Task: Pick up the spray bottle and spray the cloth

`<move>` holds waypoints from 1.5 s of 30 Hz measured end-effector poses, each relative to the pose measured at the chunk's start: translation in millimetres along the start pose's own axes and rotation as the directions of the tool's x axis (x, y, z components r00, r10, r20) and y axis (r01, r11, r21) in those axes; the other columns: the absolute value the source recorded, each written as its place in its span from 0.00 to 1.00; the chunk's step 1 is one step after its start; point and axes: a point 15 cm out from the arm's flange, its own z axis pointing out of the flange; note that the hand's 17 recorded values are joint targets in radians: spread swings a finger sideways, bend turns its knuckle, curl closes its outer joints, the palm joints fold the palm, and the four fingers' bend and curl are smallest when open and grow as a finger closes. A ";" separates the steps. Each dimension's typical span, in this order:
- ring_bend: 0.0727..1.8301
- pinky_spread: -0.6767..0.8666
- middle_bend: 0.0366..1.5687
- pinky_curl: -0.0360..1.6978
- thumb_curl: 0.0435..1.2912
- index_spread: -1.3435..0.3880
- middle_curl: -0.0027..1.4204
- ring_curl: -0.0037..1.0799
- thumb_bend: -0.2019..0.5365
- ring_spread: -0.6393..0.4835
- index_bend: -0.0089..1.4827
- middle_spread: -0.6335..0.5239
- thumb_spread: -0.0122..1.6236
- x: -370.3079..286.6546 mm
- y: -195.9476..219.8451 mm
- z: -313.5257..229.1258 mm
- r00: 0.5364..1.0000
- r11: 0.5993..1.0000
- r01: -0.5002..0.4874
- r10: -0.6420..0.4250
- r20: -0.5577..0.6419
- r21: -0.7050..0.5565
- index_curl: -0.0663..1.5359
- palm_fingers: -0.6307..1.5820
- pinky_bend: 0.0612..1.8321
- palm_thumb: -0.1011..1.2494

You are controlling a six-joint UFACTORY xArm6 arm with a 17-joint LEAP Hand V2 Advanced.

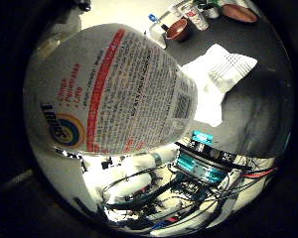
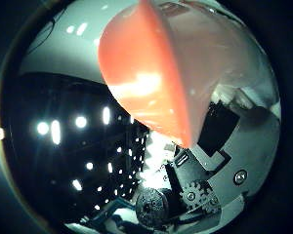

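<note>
Dark tabletop (image 1: 260, 106) lies beyond the palm. Right against it, the spray bottle (image 1: 119, 89) fills the view, the hand (image 1: 139, 173) curled around its body, seemingly lifted. Farther out lies the white cloth (image 1: 221, 74); spraying appears still undone.

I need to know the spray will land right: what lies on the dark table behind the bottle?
Behind the white labelled plastic spray bottle, a crumpled white cloth lies on the dark table, with a brown bowl farther back. The bottle hides the cloth's near edge and whatever lies behind its body.
</note>
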 end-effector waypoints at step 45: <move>0.78 0.24 0.84 0.44 0.84 0.62 0.47 0.52 0.25 0.39 0.77 0.39 0.35 37.6 -17.8 7.8 0.871 0.938 -0.343 0.337 0.358 -0.048 0.44 0.84 0.67 0.84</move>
